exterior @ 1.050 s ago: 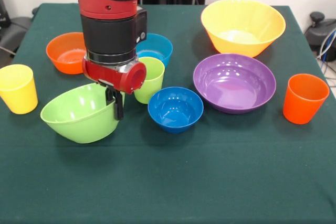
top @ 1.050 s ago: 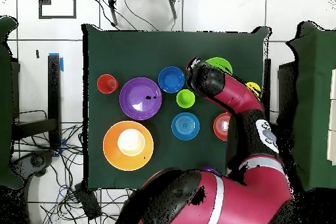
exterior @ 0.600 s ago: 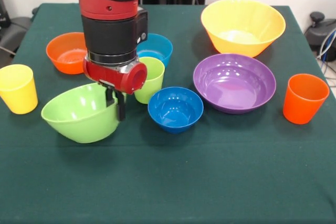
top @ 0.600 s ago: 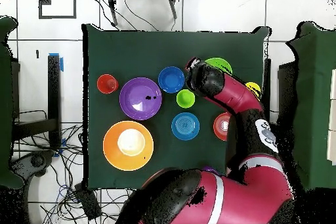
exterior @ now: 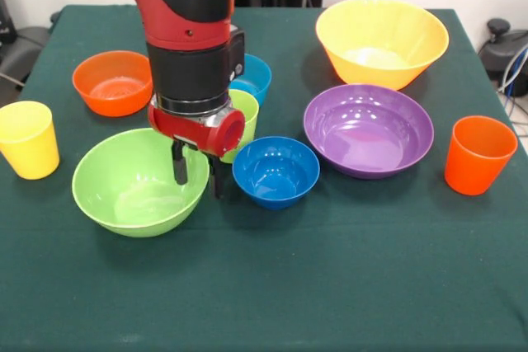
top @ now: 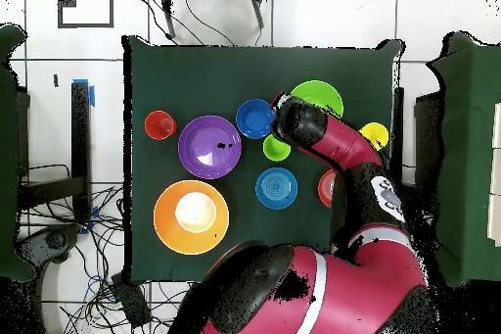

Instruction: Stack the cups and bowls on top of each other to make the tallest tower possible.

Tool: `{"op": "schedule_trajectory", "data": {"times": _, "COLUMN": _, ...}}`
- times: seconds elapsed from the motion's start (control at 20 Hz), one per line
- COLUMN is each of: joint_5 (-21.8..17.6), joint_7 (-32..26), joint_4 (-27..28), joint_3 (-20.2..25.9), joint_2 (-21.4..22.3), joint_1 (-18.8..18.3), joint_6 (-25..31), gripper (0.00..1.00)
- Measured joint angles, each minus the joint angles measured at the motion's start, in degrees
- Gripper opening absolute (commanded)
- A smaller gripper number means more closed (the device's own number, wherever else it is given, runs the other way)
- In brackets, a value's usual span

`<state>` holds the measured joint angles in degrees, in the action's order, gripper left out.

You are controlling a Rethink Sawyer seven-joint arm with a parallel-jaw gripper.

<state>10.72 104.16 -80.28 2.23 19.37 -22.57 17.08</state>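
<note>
Bright, even light; soft shadows; sharp.

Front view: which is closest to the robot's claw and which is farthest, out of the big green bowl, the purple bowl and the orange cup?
From the gripper:
1. Lime green bowl, right at the gripper, with its rim between the open fingers, picture left.
2. Purple bowl, out to the picture's right, past the dark blue bowl.
3. Orange cup, farthest, near the table's right edge.
</note>
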Motion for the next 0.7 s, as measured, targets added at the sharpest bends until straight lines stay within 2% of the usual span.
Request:
{"op": "schedule_trajectory", "data": {"times": 0.35, "joint_5": 0.0, "joint_7": 0.0, "joint_4": 0.0, "joint_3": 0.0, "joint_2": -2.3, "joint_1": 0.1, "joint_6": 0.0, "gripper": 1.0}}
{"op": "schedule_trajectory", "data": {"times": 0.7, "joint_5": 0.0, "joint_7": 0.0, "joint_4": 0.0, "joint_3": 0.0, "joint_2": -2.4, "joint_1": 0.1, "joint_6": 0.0, "gripper": 1.0}}
